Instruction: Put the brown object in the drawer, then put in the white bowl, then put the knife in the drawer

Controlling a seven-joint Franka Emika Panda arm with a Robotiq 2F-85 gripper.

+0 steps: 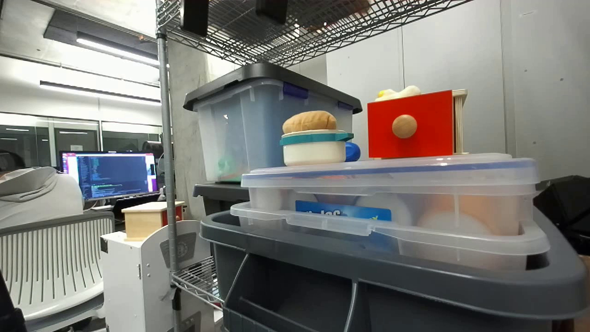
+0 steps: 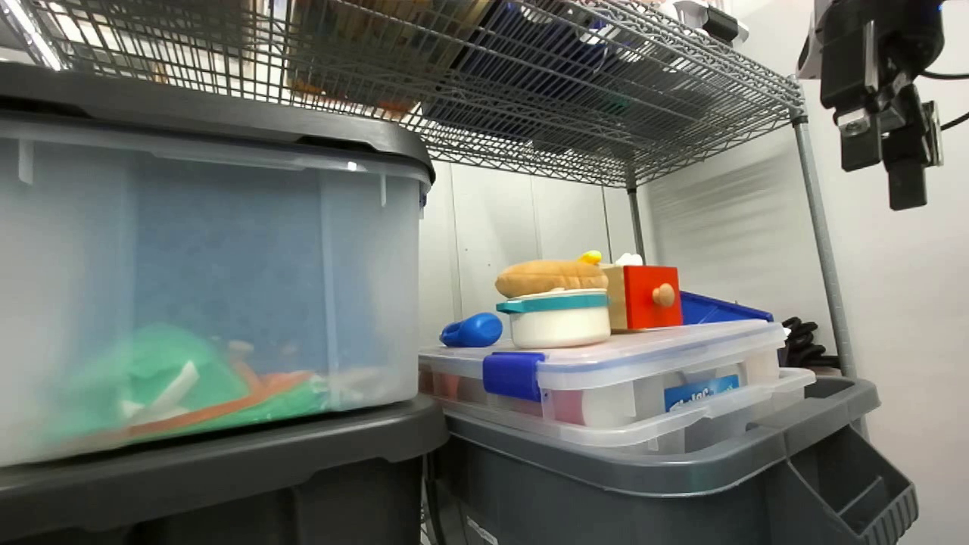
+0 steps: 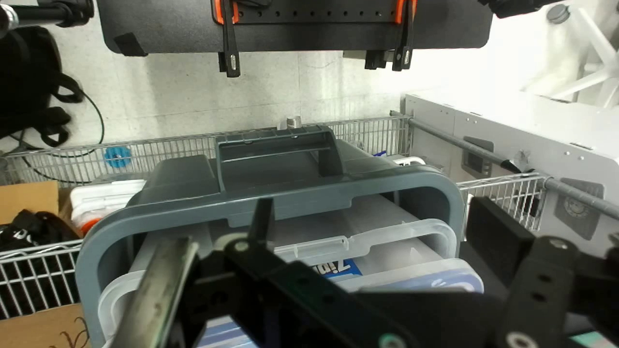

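Claw (image 2: pixel 884 178) hangs upper right in an exterior view, totally released, spread wide; brown bun (image 2: pixel 551 278) is chilling on the white bowl (image 2: pixel 560 327) near centre; red drawer (image 2: pixel 642 297) just right of them

brown object (image 1: pixel 309 121): light tan | drawer (image 1: pixel 428 129): red-fronted, pale-tan knob (image 1: pixel 404 126) | white bowl (image 1: pixel 314 153): cream, teal-banded | gripper (image 2: pixel 884 168): mostly black

Brown object (image 1: pixel 309 121): rounded, resting atop the white bowl (image 1: pixel 314 154).
White bowl: upright, teal-banded.
Red drawer (image 1: pixel 411 125): wooden-knobbed, near the bowl, closed as I see it.
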